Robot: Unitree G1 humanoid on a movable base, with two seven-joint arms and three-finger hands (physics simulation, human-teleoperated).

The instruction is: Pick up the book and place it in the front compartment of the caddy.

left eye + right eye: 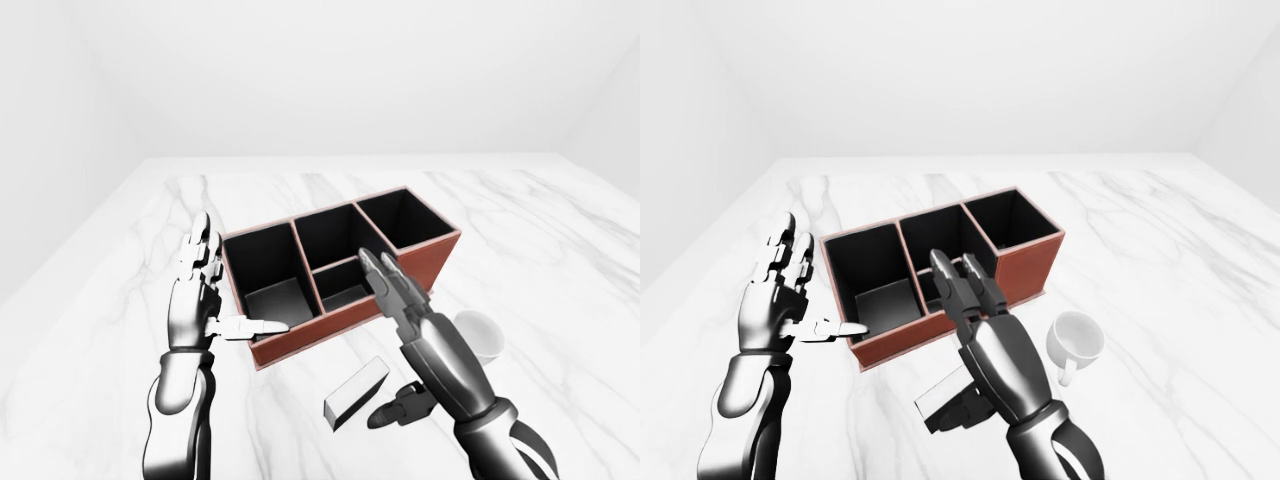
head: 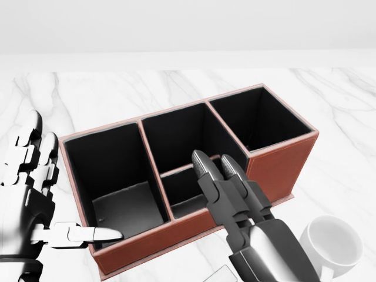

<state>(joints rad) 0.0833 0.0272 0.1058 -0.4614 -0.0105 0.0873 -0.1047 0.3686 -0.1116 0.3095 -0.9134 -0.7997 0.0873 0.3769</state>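
Dark grey metal is what the right three-finger hand (image 1: 415,330) is made of; it is held with fingers straight and close together, clamped on nothing, the thumb hanging below the palm. Just beneath and beside that thumb lies the small flat book, white-faced with a dark edge (image 1: 356,392), flat on the white marble tabletop (image 1: 560,260) and not yet gripped; judged from this, the hand is positioned above it for a grasp. To the right of this hand a white ceramic mug (image 1: 1074,339) is seen, standing apart from it. Beyond the fingertips the reddish-brown leather caddy with black-lined compartments (image 2: 276,161) is set, its small compartment (image 2: 185,191) lying directly past the fingertips, empty. The silver left hand (image 1: 195,290) is held with fingers apart and upright beside the caddy's left end wall, its thumb held in the air above the nearest corner, not touching the box.
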